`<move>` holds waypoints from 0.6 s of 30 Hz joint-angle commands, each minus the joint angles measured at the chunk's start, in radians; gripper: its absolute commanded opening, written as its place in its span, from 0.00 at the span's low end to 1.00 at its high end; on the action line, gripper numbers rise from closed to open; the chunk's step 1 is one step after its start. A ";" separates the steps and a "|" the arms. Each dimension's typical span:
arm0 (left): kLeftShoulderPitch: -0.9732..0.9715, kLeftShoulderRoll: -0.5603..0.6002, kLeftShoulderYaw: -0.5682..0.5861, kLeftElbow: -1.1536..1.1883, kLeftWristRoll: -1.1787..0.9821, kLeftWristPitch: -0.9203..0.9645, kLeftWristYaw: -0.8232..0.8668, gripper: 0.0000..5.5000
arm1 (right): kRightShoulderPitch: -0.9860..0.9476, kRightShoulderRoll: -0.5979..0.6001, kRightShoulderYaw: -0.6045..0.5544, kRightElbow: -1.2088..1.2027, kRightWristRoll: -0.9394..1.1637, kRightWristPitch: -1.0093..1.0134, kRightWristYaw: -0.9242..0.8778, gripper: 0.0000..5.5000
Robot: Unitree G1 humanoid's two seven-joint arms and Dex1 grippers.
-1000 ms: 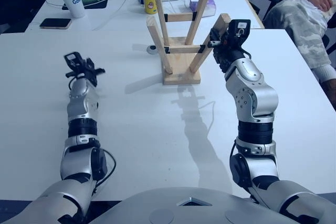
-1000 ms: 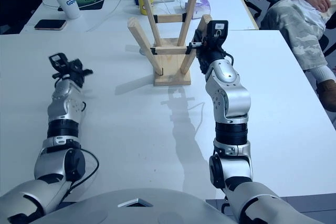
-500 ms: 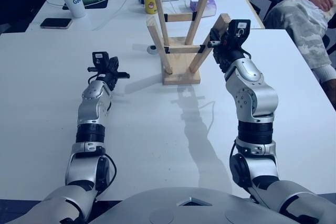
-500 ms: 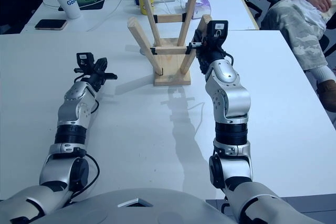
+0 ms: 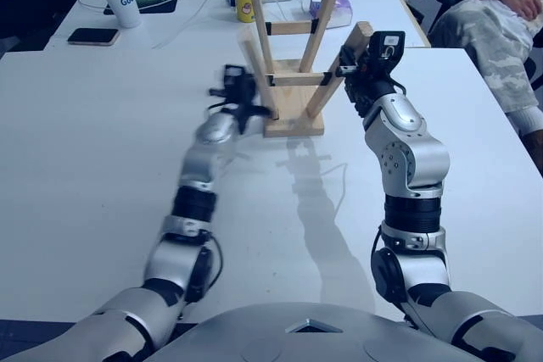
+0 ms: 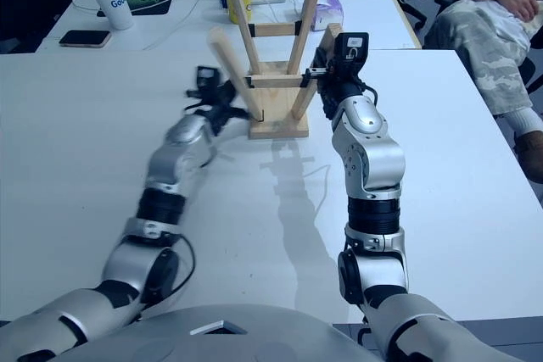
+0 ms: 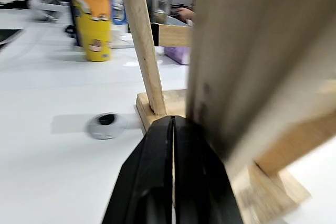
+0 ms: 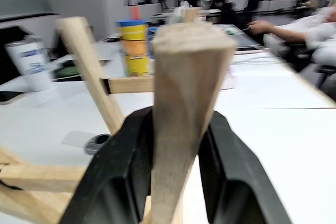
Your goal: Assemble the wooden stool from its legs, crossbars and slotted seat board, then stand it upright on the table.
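My empty, closed left gripper (image 7: 172, 125) has swung to the inverted stool (image 5: 293, 121), whose leg (image 5: 357, 39) my right gripper (image 5: 355, 62) clamps, ready for uprighting.

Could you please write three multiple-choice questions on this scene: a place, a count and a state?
1. Where does the stool's seat board lie? A) flat on the table B) in the air C) on the floor
2. How many stool legs point up? A) two B) three C) four
3. The right claw is: A) open B) shut on a leg C) holding a cup
Answers: 1 A, it sits on the table, legs above; 2 C, four rise from it; 3 B, fingers clamp the leg.
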 commanded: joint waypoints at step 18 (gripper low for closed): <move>0.075 0.117 0.128 0.049 0.068 0.047 0.118 0.00 | 0.046 0.029 0.026 0.059 0.013 0.103 0.037 0.19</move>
